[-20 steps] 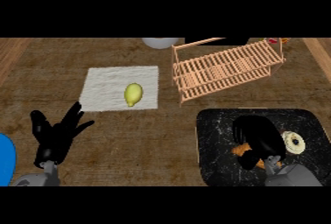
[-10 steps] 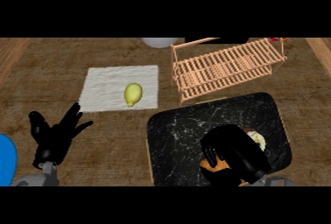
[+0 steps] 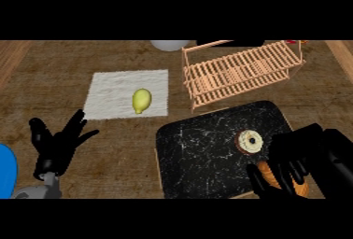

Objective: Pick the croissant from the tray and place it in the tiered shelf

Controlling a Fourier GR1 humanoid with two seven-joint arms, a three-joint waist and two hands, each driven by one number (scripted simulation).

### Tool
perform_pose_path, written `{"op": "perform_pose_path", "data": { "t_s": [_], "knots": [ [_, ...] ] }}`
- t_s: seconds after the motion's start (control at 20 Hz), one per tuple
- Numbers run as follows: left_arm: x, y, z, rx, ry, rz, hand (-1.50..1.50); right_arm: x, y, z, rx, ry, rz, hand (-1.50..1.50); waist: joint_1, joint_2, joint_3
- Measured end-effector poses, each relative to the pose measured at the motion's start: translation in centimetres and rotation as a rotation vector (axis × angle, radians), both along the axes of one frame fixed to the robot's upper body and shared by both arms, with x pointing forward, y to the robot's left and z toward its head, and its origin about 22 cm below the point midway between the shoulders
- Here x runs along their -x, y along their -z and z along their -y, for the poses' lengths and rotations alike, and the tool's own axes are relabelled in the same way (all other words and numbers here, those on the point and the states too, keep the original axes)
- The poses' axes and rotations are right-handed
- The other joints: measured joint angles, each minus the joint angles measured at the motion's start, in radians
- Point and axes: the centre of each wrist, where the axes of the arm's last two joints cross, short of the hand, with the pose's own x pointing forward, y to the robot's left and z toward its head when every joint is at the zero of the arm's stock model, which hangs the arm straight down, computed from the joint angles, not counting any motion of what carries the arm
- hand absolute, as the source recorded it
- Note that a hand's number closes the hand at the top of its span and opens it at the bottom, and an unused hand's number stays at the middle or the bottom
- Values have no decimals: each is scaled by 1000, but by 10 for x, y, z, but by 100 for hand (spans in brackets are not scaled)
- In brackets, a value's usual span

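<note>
The brown, rough-grained bench (image 3: pixel 124 154) carries everything. On its near right lies the black marbled square tray (image 3: pixel 200 158), sitting askew, one corner close to the pale wooden slatted tiered shelf (image 3: pixel 238 72) behind it. A white cloth (image 3: pixel 114 93) lies well to the left of the shelf.

The right hand (image 3: pixel 303 154) is low over the tray's near right part, its fingers curled down round the orange-brown croissant (image 3: pixel 267 175), which shows only in strips between them. The croissant looks to be in the hand, lifted off the tray. The left hand (image 3: pixel 59 147) rests with its fingers spread at the lower left. A pale iced ring doughnut (image 3: pixel 250 141) lies just beside the right hand's fingers. A small yellow-green fruit (image 3: pixel 140 101) sits on the cloth.

The main risk, as I judge it, is the doughnut: a carry that sweeps toward the shelf could drag it along or knock it off the tray. The light tray may also slide under the hand.
</note>
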Motion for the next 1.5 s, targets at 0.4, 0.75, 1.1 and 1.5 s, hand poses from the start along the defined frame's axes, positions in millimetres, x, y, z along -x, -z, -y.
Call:
{"op": "perform_pose_path", "data": {
  "t_s": [0.4, 0.75, 1.1, 1.5],
  "knots": [
    [0, 1, 5, -9, 2, 3, 0, -16, -76, 19, -93, 89, 93, 150, 9, 0, 1],
    [-1, 2, 4, 4, 16, 13, 0, -61, -138, 33, -142, 158, 111, 150, 16, 3, 0],
    [-2, -4, 14, 0, 19, 6, 0, -109, -176, 51, -133, 210, 92, 150, 25, 7, 1],
    [-6, -2, 12, -9, 17, 10, 0, -159, -174, 53, -58, 175, 55, 150, 27, 8, 2]
  ]
}}
